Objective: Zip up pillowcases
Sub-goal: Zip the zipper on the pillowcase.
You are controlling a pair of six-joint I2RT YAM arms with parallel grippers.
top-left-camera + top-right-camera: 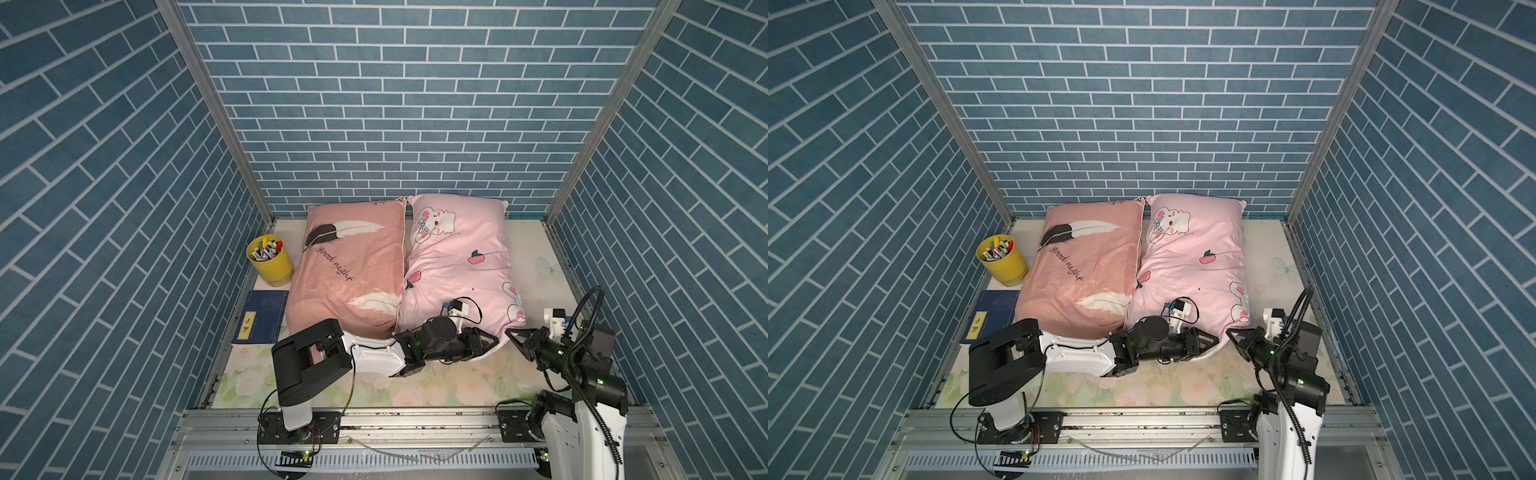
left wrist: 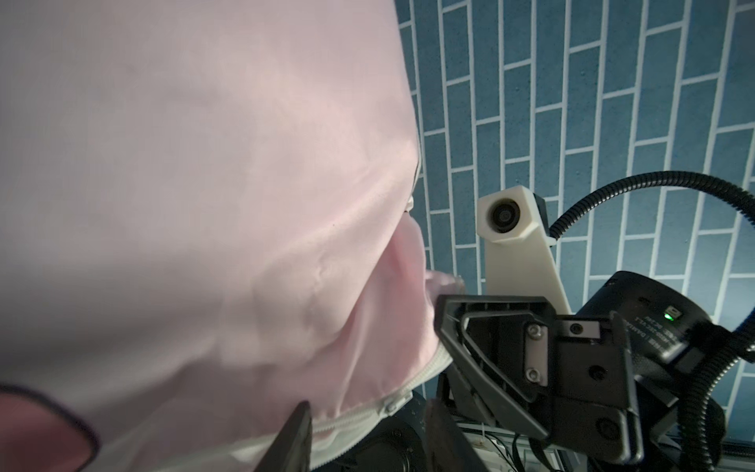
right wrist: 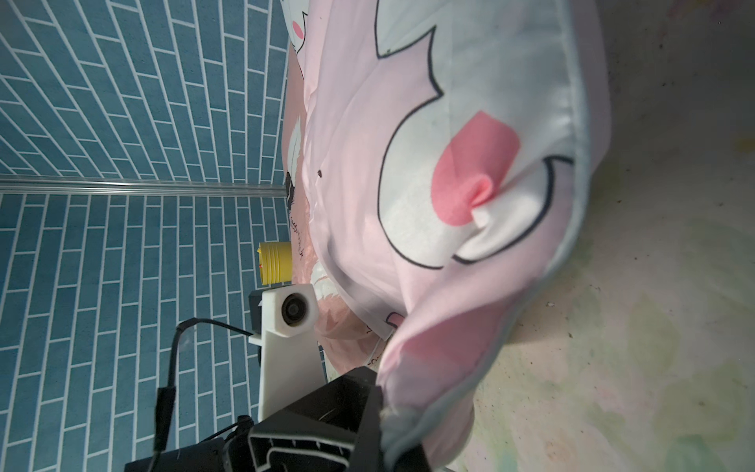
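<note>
Right gripper [image 1: 509,333] clamped on bunny pillowcase [image 1: 457,257], left gripper [image 1: 494,341] apart; "good night" pillowcase [image 1: 345,266] beside.

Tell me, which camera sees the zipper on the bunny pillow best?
The left wrist camera: the zipper shows close up, teeth and slider clear, along the edge of the bunny pillow. In both top views the left arm hides that edge. The right wrist camera shows bunny print, no clear zipper.

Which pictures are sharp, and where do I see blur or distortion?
In both top views everything is sharp, but the wide lens makes the walls lean outward. In the left wrist view the near bunny pillowcase is soft; the zipper and bricks are clearer. In the right wrist view the table darkens toward one corner.
</note>
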